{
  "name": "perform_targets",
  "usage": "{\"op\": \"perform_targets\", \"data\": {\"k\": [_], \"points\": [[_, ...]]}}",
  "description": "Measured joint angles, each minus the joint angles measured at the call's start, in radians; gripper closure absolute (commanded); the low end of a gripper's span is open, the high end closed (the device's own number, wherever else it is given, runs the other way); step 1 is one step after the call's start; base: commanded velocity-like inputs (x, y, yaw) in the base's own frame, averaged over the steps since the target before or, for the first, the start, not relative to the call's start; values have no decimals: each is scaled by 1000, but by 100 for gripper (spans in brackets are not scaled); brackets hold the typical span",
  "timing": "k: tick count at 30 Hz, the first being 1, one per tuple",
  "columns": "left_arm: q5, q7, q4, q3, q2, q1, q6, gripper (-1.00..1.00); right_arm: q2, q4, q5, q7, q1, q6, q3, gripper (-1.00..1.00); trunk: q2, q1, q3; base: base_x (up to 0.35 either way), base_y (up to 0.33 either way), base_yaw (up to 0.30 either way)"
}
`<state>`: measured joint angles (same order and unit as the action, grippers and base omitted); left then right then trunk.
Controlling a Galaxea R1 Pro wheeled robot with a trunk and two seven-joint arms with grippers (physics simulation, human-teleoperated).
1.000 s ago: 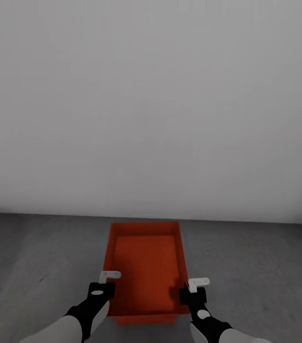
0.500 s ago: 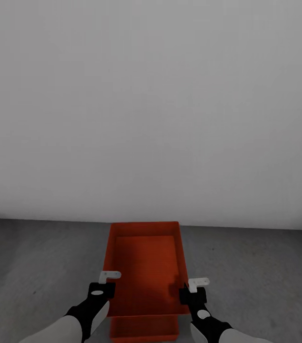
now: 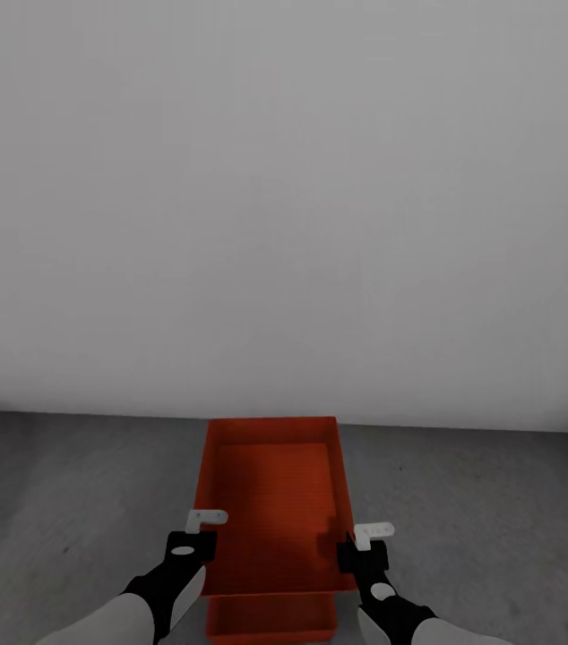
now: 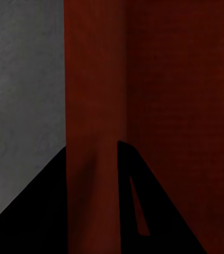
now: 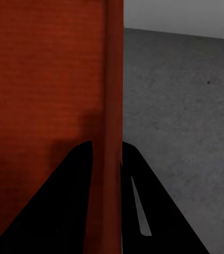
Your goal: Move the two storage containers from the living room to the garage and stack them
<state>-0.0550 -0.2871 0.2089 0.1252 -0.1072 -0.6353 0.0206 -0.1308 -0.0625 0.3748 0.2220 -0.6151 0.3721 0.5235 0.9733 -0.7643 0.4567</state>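
Left hand point(image 3: 193, 535) and right hand point(image 3: 362, 548) grip the upper storage container point(image 3: 274, 502) by its side walls, above the lower container point(image 3: 271, 618) on the concrete floor point(image 3: 69, 502).

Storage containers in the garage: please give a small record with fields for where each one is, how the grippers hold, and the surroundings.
held container: orange-red storage container, carried above the other, between both arms
left gripper: fingers shut on its left wall
right gripper: fingers shut on its right wall
lower container: on the concrete floor, partly hidden under the held one
background: plain grey-white wall
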Motion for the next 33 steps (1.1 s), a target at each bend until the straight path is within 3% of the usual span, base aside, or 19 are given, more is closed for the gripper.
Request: {"op": "perform_targets", "data": {"k": [23, 33], "points": [[0, 0, 0, 1, 0, 0, 0, 100, -1, 1, 6, 0, 0, 1, 4, 100, 0, 0, 31, 0, 0, 74], [1, 0, 1, 1, 0, 0, 0, 100, -1, 1, 5, 0, 0, 2, 3, 100, 0, 0, 34, 0, 0, 6]]}}
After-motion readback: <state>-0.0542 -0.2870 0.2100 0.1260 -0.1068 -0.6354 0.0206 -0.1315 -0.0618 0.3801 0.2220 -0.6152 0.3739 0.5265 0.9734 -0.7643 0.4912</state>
